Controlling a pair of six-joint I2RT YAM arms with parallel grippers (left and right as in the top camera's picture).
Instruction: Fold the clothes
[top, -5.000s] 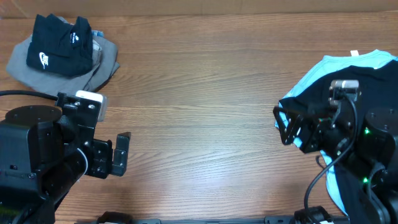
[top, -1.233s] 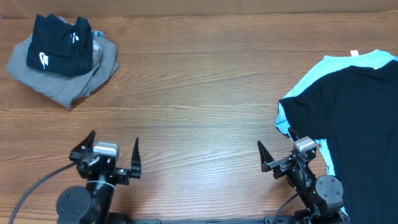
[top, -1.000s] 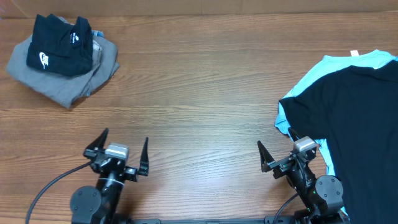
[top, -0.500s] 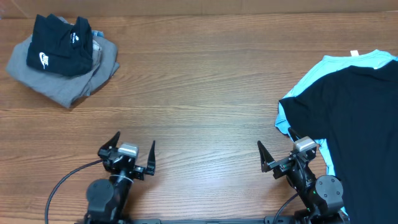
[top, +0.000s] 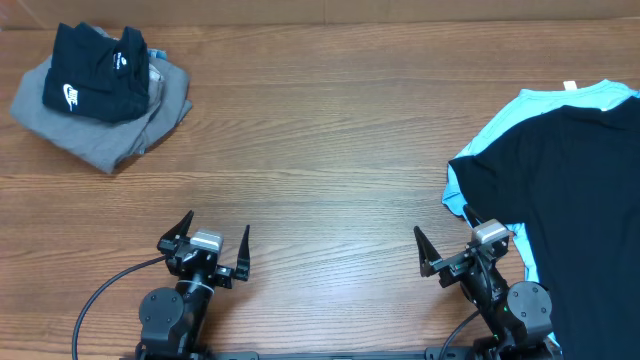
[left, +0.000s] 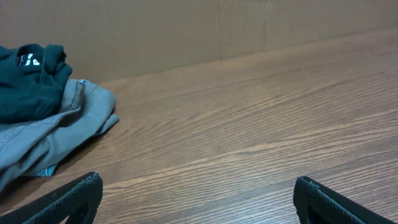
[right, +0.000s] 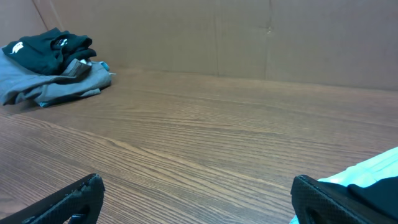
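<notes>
Overhead: the left pincer (top: 218, 225) hangs low over the wooden table (top: 330, 130) with its two fingers spread wide and nothing between them. Far ahead of it and off to its left lies the folded black T-shirt (top: 90, 75), white swoosh facing up, resting on top of the grey trousers (top: 100, 135). The right pincer (top: 441, 222) is likewise spread wide with nothing in it. Just to its right and running on ahead of it lies a spread-out black garment (top: 580, 200) on a light-blue shirt (top: 520, 115); the blue edge comes close beside the pincer's right finger, though I cannot tell if they touch.

Left wrist: the left pincer (left: 198, 180) shows only its two fingertips at the lower corners, wide apart, with bare wood between them. Ahead and to its left, the black T-shirt (left: 25, 87) sits bunched on the grey trousers (left: 56, 134), against a brown cardboard wall (left: 155, 31).

Right wrist: the right pincer (right: 197, 180) is spread just as wide, over bare wood. Far ahead and well to its left is the black T-shirt (right: 43, 53) on the grey trousers (right: 56, 87). Just beside its right fingertip lies the light-blue shirt (right: 367, 171).
</notes>
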